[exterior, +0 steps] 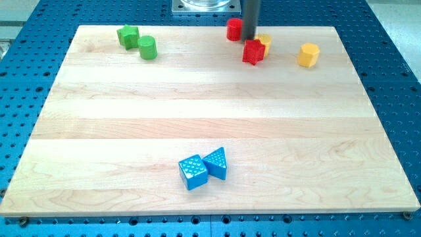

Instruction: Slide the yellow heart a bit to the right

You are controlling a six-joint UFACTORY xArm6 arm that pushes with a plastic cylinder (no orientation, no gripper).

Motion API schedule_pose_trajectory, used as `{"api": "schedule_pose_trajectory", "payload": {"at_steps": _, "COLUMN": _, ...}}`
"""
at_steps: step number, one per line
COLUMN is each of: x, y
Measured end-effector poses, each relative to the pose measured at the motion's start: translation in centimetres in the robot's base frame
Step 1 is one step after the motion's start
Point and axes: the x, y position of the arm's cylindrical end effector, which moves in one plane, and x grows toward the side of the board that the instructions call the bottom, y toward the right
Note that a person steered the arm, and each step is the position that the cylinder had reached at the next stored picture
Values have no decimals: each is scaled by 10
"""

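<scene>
Yellow heart [264,43]: near the view's top, right of centre on the tabletop [197,118], mostly hidden behind a red star-like block [253,52] that touches it; its shape is hard to confirm.
Tip [249,39]: the rod's lower end sits just left of the yellow heart, between it and a red cylinder [234,29].
Claw: none fitted; the arm ends in a plain rod, so nothing opens or closes.
Handling: probably a light, rigid block that slides easily on smooth wood and may pivot if pushed off-centre.
Contact: the heart's left face, mid-height, seems best; the red star-like block may be dragged along.
Others: yellow hexagonal block [308,54] to the right, two green blocks [137,41] top left, two blue blocks [202,168] near the bottom.
Writing: none readable.
</scene>
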Motion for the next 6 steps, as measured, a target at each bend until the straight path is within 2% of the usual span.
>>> {"api": "schedule_pose_trajectory", "payload": {"at_steps": 1, "x": 11, "y": -29}}
{"api": "schedule_pose_trajectory", "payload": {"at_steps": 2, "x": 7, "y": 46}}
{"api": "schedule_pose_trajectory", "payload": {"at_steps": 3, "x": -27, "y": 66}}
{"api": "schedule_pose_trajectory", "payload": {"at_steps": 6, "x": -39, "y": 49}}
